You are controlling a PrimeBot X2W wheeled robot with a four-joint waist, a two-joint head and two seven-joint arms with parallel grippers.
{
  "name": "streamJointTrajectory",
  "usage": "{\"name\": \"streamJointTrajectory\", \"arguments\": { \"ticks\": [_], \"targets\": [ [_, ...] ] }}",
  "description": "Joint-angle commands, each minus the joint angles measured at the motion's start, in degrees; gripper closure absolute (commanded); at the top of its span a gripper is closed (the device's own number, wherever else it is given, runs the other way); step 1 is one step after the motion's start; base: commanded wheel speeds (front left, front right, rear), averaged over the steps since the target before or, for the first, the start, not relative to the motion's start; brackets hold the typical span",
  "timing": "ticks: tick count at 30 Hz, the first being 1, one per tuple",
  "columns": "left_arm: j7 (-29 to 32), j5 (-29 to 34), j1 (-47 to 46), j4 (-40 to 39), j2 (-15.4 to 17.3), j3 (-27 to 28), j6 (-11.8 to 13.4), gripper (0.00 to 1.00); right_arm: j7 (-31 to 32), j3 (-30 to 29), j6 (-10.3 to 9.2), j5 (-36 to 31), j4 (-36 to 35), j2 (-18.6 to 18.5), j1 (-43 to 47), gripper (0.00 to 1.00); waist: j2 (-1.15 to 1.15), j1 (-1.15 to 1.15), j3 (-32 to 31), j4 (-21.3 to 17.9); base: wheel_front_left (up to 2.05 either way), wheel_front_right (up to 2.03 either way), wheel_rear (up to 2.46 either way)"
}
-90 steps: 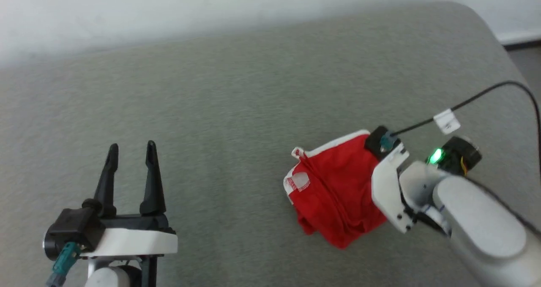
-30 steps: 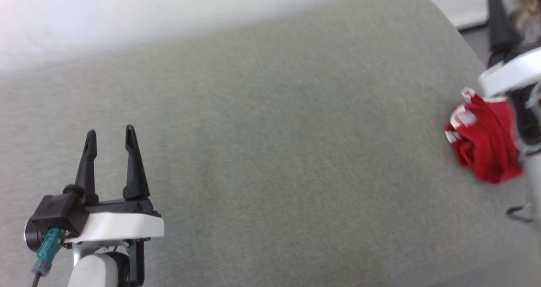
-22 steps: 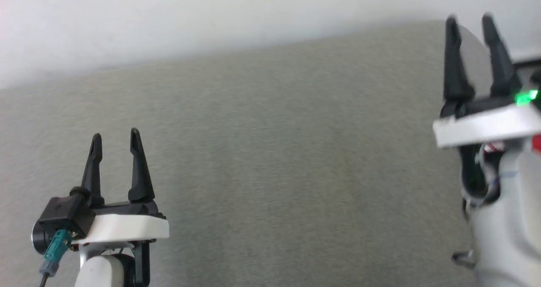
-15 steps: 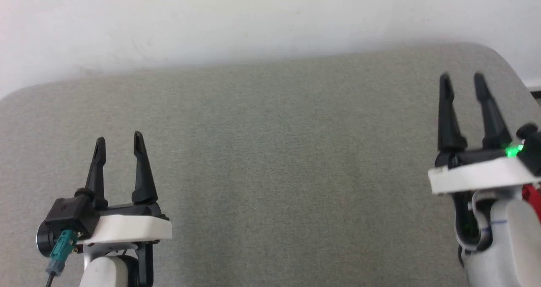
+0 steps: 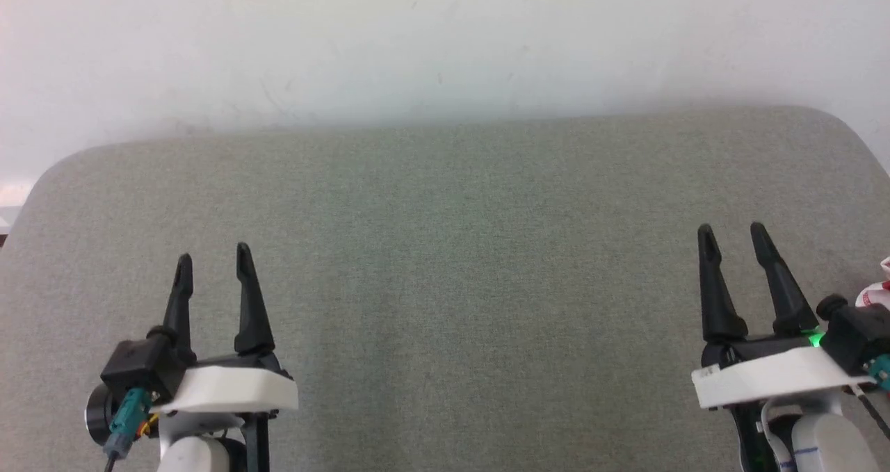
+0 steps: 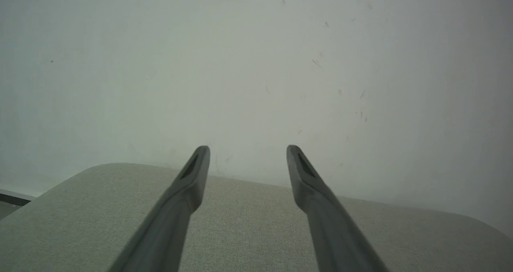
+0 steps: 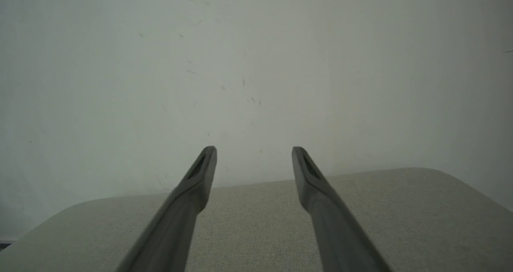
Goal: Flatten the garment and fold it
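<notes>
Our right end effector (image 5: 731, 228) has let go of the garment (image 5: 877, 295), now at the bench's (image 5: 445, 249) right edge. We hold it and our left end effector (image 5: 213, 253) wide, empty, over the bench, facing a white wall (image 5: 445, 41).

Cushion (image 5: 445, 263) open between left gripper (image 5: 213, 251) and right gripper (image 5: 731, 226) — wall (image 5: 445, 41) behind.

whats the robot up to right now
Nothing is being handled at this moment. The left gripper and the right gripper both hover open and empty above the grey padded surface. A sliver of the red and white garment peeks in at the head view's right edge, beside the right wrist, ungripped.
</notes>
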Motion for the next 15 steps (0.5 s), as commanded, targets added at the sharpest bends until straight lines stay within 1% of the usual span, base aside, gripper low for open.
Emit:
{"name": "streamJointTrajectory", "arguments": {
  "ticks": [1, 8, 15],
  "targets": [
    [-0.3, -0.5, 1.4, 0.7, -0.3, -0.4, 0.4, 0.0, -0.3, -0.1, -0.05, -0.7, -0.3, 0.2, 1.4, 0.0, 0.0, 0.0, -0.2, 0.5, 0.0, 0.0, 0.0],
    [-0.3, -1.8, 3.1, 3.9, -0.6, -1.6, -0.1, 0.0, -0.3, 0.3, -0.05, -2.3, 1.4, 0.2, 4.3, 0.0, 0.0, 0.0, -0.9, 1.4, 0.0, 0.0, 0.0],
    [-0.3, -0.7, 3.9, 5.5, -0.8, -2.9, -0.3, 0.0, -0.3, 1.0, -0.05, -3.1, 3.5, 0.2, 5.5, 0.0, 0.0, 0.0, -1.3, 1.6, 0.0, 0.0, 0.0]
  ]
}}
